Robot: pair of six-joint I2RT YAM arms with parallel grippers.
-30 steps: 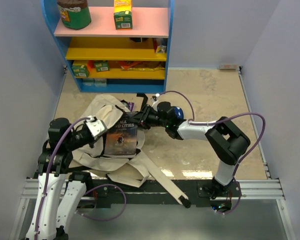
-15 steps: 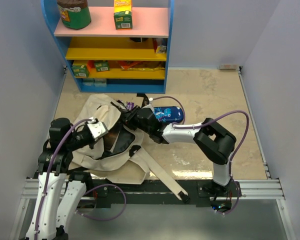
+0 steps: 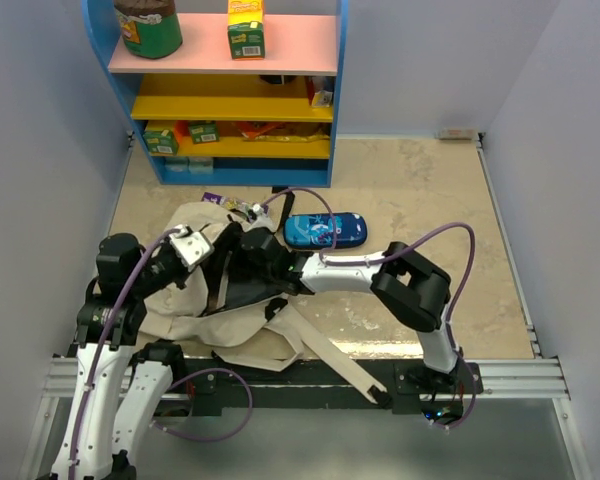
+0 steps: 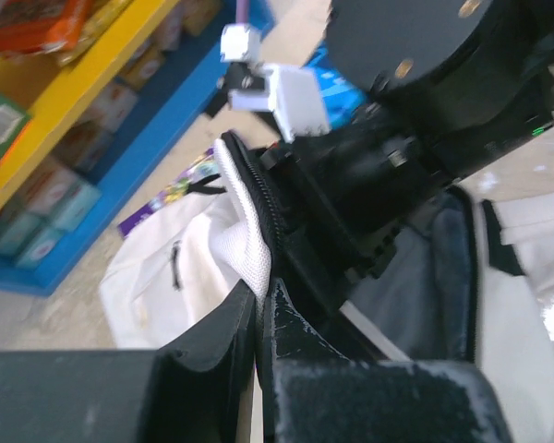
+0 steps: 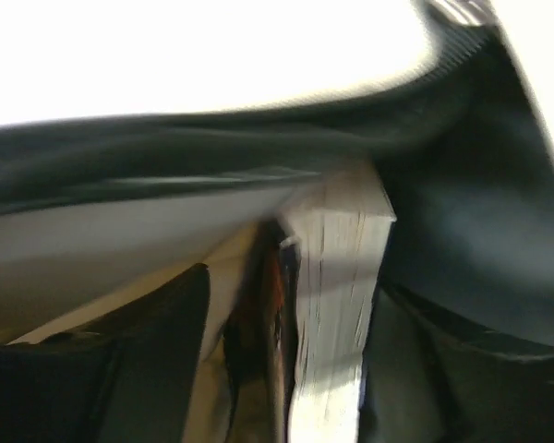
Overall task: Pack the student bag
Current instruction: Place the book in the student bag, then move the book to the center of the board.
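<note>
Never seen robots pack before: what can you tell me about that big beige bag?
The student bag is soft cream canvas, slumped at the near left of the table. Its zip mouth gapes, showing dark lining. The left gripper pinches the rim; the right gripper is open inside, around a book. A webbing strap with a black end trails toward the near edge.
</note>
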